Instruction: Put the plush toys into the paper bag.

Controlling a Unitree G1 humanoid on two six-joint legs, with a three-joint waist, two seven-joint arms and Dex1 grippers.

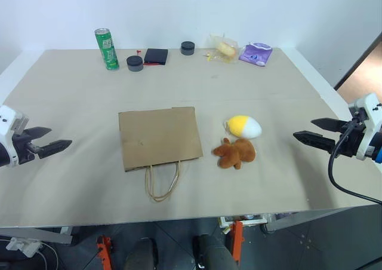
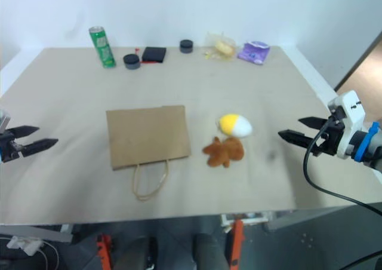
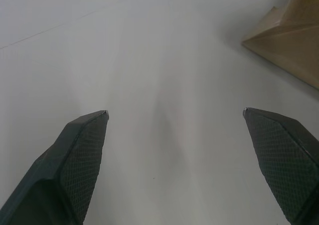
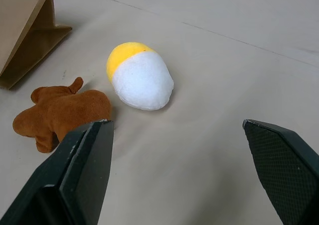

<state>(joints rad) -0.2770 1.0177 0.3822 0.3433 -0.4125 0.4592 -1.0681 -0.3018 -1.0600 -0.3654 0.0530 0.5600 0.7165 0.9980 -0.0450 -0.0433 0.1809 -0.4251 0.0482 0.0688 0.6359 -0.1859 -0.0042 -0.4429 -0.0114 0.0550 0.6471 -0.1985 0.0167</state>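
The bag [image 1: 159,138] lies flat, mouth apparently closed. Just right of it, the brown toy [image 1: 235,153] and the egg [image 1: 243,126] lie close together. Both grippers, left [image 1: 58,143] and right [image 1: 308,131], hang apart and empty. Toys may jam at that pressed-shut mouth.

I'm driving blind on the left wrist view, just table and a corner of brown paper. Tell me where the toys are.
Observer: Both lie right of the paper bag: the brown plush animal nearer you, the yellow-and-white egg plush just behind it.
Operator: Say how the bag lies.
Observer: Flat on the table, twine handles toward you.
Operator: Report the right gripper.
Observer: The right gripper is open and empty, hovering right of the toys.
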